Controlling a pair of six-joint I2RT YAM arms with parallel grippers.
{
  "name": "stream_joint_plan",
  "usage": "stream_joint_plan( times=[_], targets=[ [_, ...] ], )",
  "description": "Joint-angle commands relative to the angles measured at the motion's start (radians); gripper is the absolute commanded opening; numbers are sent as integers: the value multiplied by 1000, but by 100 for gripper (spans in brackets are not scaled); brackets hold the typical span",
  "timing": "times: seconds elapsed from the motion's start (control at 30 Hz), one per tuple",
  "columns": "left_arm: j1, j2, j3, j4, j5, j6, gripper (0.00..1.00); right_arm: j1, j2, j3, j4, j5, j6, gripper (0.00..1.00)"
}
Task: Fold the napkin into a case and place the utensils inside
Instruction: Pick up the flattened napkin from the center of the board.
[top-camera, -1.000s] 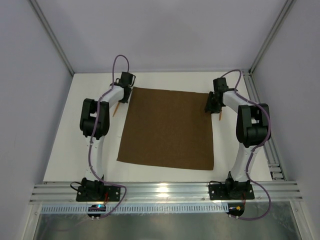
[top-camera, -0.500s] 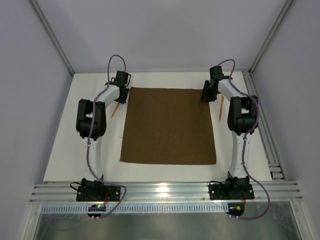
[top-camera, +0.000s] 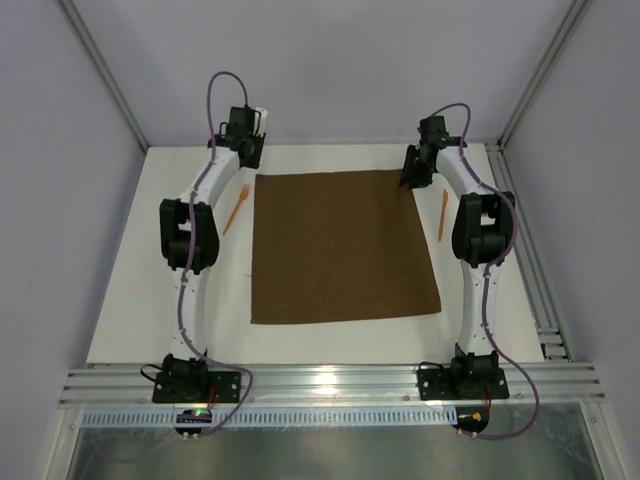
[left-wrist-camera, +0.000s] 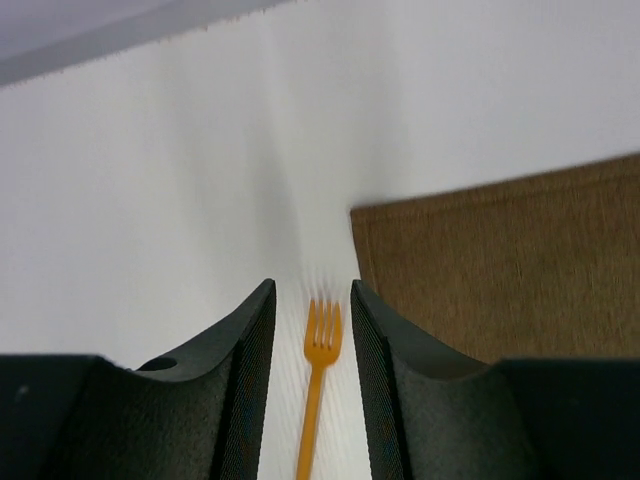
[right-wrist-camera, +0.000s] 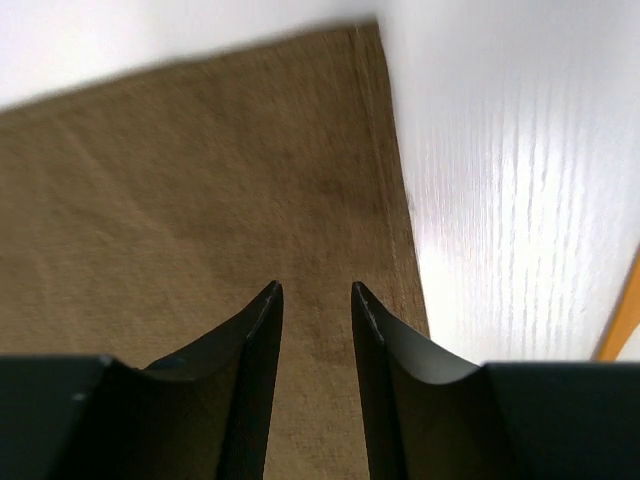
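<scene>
Brown fabric, the napkin (top-camera: 343, 247), is laid flat and unfolded across the middle of the white table (top-camera: 140, 300), with its far edge close to the table's far edge. The orange fork (left-wrist-camera: 319, 350) is placed on the bare table just beside the napkin's left edge, near the far left corner of the cloth, with its tines directed toward the table's far edge. The second orange utensil (top-camera: 441, 215) is placed on the bare table just beside the napkin's right edge, toward the far right corner; its type cannot be told. Both utensils are kept apart from the cloth.

The left gripper (left-wrist-camera: 310, 295) is held above the table near the far left corner of the napkin. Its jaws are parted by a narrow gap and nothing is gripped. The fork is seen on the table through that gap, and the napkin's corner is seen just beyond the tip of the right finger.

The right gripper (right-wrist-camera: 312, 295) is positioned over the far right corner of the napkin. Its jaws are likewise parted by a narrow gap, with only cloth seen beyond them and nothing clamped. Whether the fingertips are touching the cloth cannot be determined.
</scene>
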Motion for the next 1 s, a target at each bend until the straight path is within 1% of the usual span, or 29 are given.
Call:
stream_joint_plan(
  times=[0.0, 0.1, 0.13, 0.17, 0.2, 0.33, 0.43, 0.53, 0.63, 0.7, 0.77, 0.8, 0.9, 0.97],
  targets=[
    [1, 122, 145, -46, -2, -23, 38, -2, -88, 116, 62, 20, -33, 38],
    [3, 171, 183, -40, 23, -23, 39, -18, 21, 231, 36, 66, -35, 39],
    [1, 183, 182, -17, 29, -27, 40, -23, 49, 289, 25, 68, -33, 41],
    [3, 189, 183, -5, 29, -35, 42, -29, 76, 309, 19, 68, -26, 43],
    [6, 203, 185, 8, 30, -43, 42, -40, 119, 329, 22, 68, -10, 47],
    [15, 255, 255, 8, 53, -72, 45, -48, 192, 336, 59, 63, 22, 52],
    [18, 283, 309, -17, 63, -72, 48, -55, 256, 403, 48, 11, 69, 54],
    [20, 294, 320, -24, 61, -70, 52, -55, 299, 440, 37, 10, 106, 55],
    [20, 304, 344, -32, 112, -72, 55, -55, 322, 432, 33, 5, 152, 54],
    [18, 329, 370, -52, 135, -63, 55, -55, 333, 428, 36, -1, 169, 54],
    [20, 349, 413, -70, 136, -61, 52, -55, 343, 425, 40, -12, 171, 51],
    [21, 349, 418, -76, 138, -60, 51, -55, 345, 428, 42, -16, 171, 50],
    [21, 343, 418, -107, 127, -53, 46, -55, 340, 426, 45, -26, 175, 43],
    [21, 335, 418, -147, 130, -58, 45, -54, 336, 420, 50, -29, 175, 40]
  ],
)
